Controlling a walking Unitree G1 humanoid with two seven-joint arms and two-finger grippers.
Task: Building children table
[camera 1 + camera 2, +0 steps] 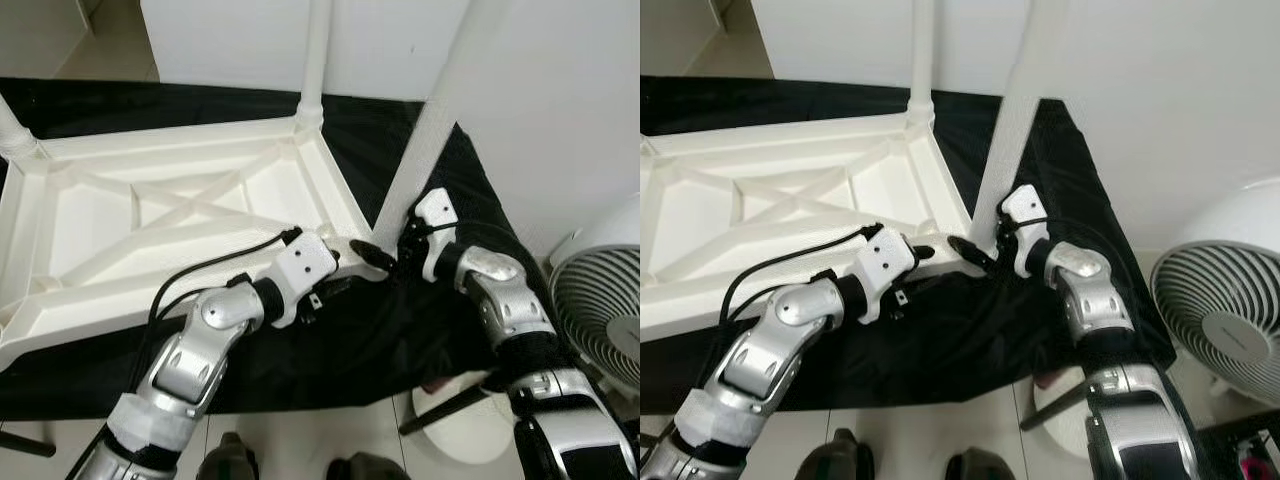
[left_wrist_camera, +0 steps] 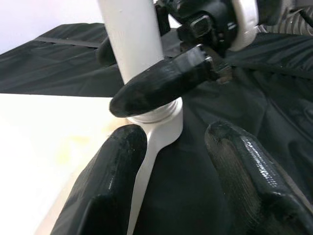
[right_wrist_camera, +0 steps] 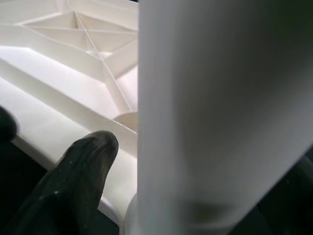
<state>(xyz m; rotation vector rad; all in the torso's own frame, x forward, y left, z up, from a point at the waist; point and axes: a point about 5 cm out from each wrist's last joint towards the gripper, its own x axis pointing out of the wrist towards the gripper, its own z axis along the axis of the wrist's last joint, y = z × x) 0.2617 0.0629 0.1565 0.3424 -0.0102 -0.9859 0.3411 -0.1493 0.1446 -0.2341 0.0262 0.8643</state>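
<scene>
The white plastic table top (image 1: 150, 215) lies upside down on a black cloth (image 1: 380, 340), its ribbed underside facing up. White legs stand up from its corners, one at the far corner (image 1: 315, 60). At the near right corner, my right gripper (image 1: 405, 245) is open around the base of a table leg (image 1: 420, 140) that leans slightly right; one of its fingers (image 3: 73, 186) lies against the leg. My left gripper (image 2: 186, 181) is open, its two fingers straddling the thin rim of that same corner just below the leg socket (image 2: 156, 115).
A white wall (image 1: 550, 100) rises close behind the table. A white floor fan (image 1: 600, 310) stands at the right. A round white base with a dark rod (image 1: 455, 420) lies on the tiled floor near my right arm. Another leg (image 1: 15, 130) stands at the far left corner.
</scene>
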